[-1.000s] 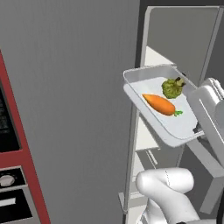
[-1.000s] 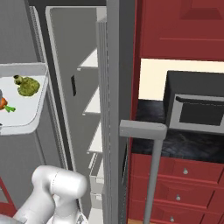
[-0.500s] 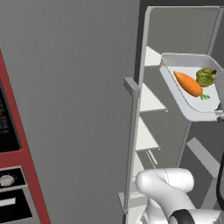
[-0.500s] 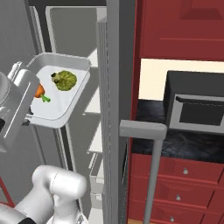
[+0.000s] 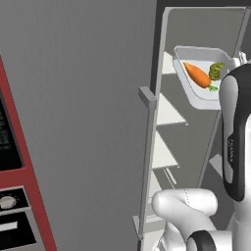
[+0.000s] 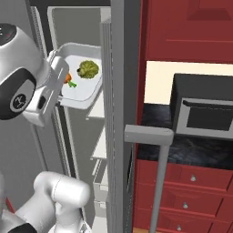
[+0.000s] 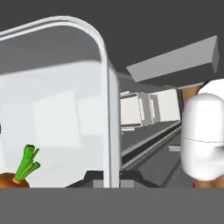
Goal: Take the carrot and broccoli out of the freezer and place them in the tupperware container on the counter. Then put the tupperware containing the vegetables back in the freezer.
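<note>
Tool (image 7: pixel 111 179) clamps tupperware container (image 5: pixel 196 95) rim, inside freezer (image 6: pixel 86 27) opening.

Tupperware container (image 5: pixel 198 95) looks smooth, perhaps translucent plastic; freezer (image 5: pixel 88 122) door matt grey.

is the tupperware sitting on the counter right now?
No, the tupperware is held up at the open freezer, with carrot and broccoli inside.
</note>
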Controlling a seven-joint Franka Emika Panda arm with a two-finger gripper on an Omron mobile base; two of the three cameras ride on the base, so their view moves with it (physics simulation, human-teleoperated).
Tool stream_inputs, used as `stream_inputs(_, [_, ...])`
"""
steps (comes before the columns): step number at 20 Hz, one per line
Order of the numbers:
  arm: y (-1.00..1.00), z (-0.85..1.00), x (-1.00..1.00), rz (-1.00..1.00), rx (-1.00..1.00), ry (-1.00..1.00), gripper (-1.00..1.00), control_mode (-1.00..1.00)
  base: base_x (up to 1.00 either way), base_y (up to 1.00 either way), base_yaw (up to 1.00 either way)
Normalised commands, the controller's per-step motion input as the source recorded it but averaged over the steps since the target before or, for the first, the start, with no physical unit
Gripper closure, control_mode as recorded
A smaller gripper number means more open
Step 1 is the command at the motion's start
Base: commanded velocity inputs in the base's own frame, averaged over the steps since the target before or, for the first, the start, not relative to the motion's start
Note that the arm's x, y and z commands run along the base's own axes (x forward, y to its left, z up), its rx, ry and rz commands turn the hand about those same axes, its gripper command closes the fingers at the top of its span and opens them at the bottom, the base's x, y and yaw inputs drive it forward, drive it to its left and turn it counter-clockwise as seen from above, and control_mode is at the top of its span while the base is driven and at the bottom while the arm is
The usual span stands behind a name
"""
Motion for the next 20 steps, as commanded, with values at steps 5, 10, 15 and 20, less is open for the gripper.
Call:
stream_inputs(5, [-0.12, 0.0, 1.0, 0.02, 0.0, -0.07, 1.0, -1.0, 0.0, 0.0, 0.0])
stream_inputs(10, [-0.02, 0.0, 1.0, 0.06, 0.0, -0.02, 1.0, -1.0, 0.0, 0.0, 0.0])
stream_inputs(15, [-0.12, 0.0, 1.0, 0.03, 0.0, 0.0, 1.0, -1.0, 0.0, 0.0, 0.0])
stream_inputs(20, [-0.08, 0.0, 1.0, 0.03, 0.0, 0.0, 1.0, -1.0, 0.0, 0.0, 0.0])
